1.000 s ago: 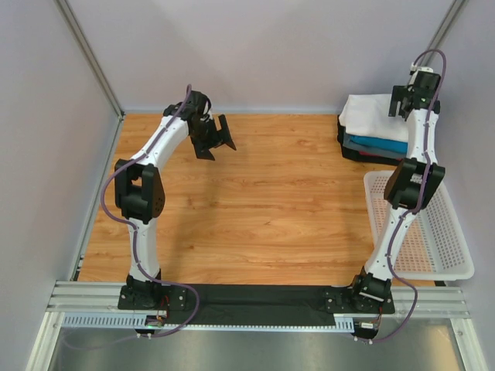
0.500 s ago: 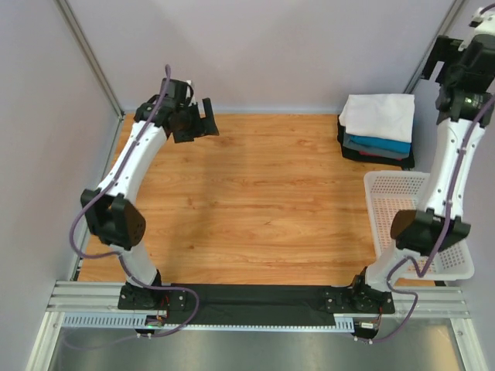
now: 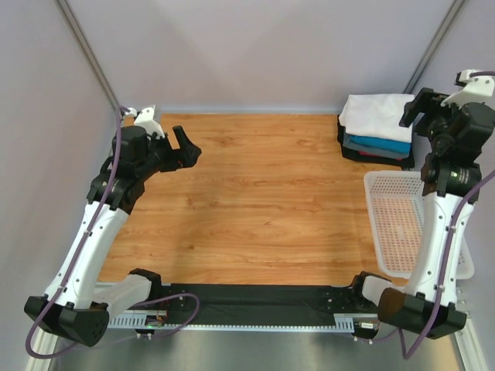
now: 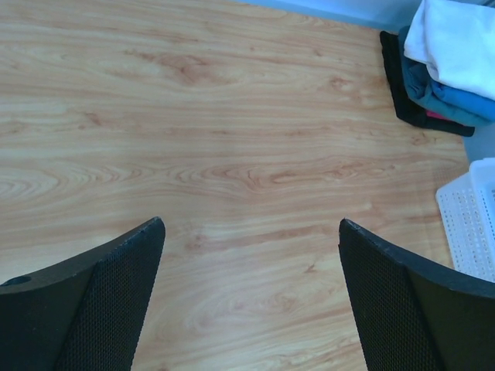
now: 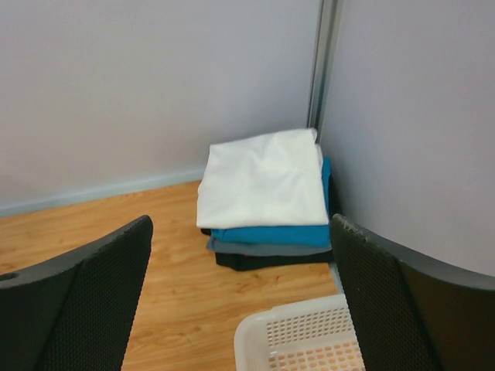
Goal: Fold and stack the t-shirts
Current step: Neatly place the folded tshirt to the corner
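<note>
Tabletop (image 3: 255, 193), t-shirts (image 5: 263, 185) ahead of right gripper (image 5: 240, 224)

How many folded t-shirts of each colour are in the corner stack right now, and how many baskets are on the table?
White folded cloth t-shirt: 1
Bright blue folded cloth t-shirt: 1
Grey folded cloth t-shirt: 1
Black folded cloth t-shirt: 1
White perforated plastic basket: 1
Total: 5

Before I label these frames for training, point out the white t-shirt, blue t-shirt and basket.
white t-shirt (image 5: 263, 178): right wrist view, top face.
blue t-shirt (image 5: 267, 236): right wrist view, folded front edge.
basket (image 3: 398, 224): top external view, bare floor.
</note>
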Motion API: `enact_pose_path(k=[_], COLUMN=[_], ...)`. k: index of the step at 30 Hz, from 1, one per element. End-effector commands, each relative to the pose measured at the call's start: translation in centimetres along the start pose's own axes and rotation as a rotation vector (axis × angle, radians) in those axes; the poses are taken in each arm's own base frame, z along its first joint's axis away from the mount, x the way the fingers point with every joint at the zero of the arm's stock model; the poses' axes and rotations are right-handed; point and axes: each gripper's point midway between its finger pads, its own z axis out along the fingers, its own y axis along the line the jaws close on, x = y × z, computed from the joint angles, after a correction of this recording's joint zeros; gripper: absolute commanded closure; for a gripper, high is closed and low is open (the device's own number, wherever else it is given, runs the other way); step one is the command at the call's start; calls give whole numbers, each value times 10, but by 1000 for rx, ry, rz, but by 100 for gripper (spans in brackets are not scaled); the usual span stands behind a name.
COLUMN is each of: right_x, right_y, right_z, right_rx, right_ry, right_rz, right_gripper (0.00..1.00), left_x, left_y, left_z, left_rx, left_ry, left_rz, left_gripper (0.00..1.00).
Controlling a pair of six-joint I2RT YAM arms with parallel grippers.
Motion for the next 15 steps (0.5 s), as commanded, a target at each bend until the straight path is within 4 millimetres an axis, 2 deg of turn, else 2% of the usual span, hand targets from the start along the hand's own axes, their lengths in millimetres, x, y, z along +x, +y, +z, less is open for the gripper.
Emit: enact_pose_path(k=[1,3,4,5,6,7,8,9,10,11,12,13,14,15], right_x=[43,57,63,85,74,75,98,81,82,107,105,94,121,129], right_y=[2,1,-1,-7,-13,-17,-24,-31,-37,-47,-53,-55,-62,-65], right_z=[43,73,83,108,120,133,156,169,181,203,215,227,248,259], right_rx=[-40,-52,-45,-27,-1,13,32,57,80,108,131,133,141,144], right_ry=[77,136,160,218,192,187,229,171,159,193,171,139,180,189], right_rz=[61,86,108,122,118,115,114,97,89,84,69,57,41,34], right_gripper=[27,61,94,100,100,100,99,100,99,100,100,99,100,100], left_x=[-11,-5,-5,-2,-1,-2,-3,-3,-4,-4,-5,-7,-5,-10], left_y=[-2,-1,-1,1,3,4,5,9,9,12,15,16,17,21], left_z=[-1,-3,-4,-4,-3,-3,-3,0,2,7,10,13,20,23], left_rx=[19,13,11,2,-7,-16,-22,-40,-45,-60,-80,-87,-92,-119], left_ry=[-85,-61,-59,-44,-43,-44,-50,-51,-58,-55,-59,-61,-51,-66], left_rz=[-30,-37,-39,-40,-41,-43,-44,-47,-56,-61,-69,-78,-94,-102], left_gripper=[0,1,1,1,1,1,1,0,1,1,1,0,0,1])
